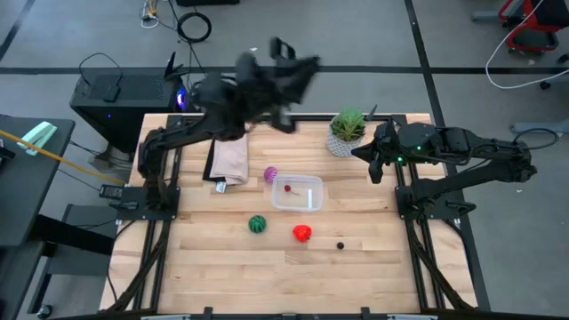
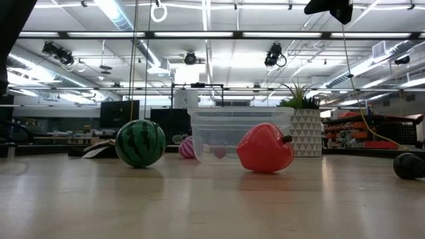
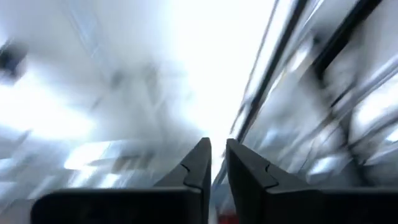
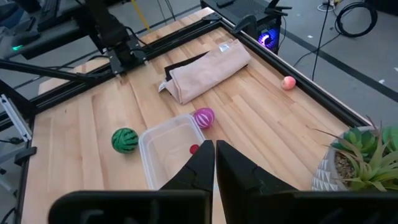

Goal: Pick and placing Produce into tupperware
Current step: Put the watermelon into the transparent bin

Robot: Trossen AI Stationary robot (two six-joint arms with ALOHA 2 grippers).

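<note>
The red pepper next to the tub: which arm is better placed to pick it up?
Probably the right. The right gripper hangs near the plant, facing the tub; the left gripper is raised beyond the table's far edge, away from the red pepper.

Both arms are dark and jointed; the right arm (image 1: 462, 147) carries small green lights.

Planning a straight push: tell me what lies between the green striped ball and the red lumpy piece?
Bare wood only, in the high view, between green striped ball and red lumpy piece.

Clear tupperware (image 1: 298, 193) mid-table, tiny red bit (image 1: 287, 188) inside, green striped ball (image 1: 257, 224) and red lumpy piece (image 1: 302, 233) nearby
</note>
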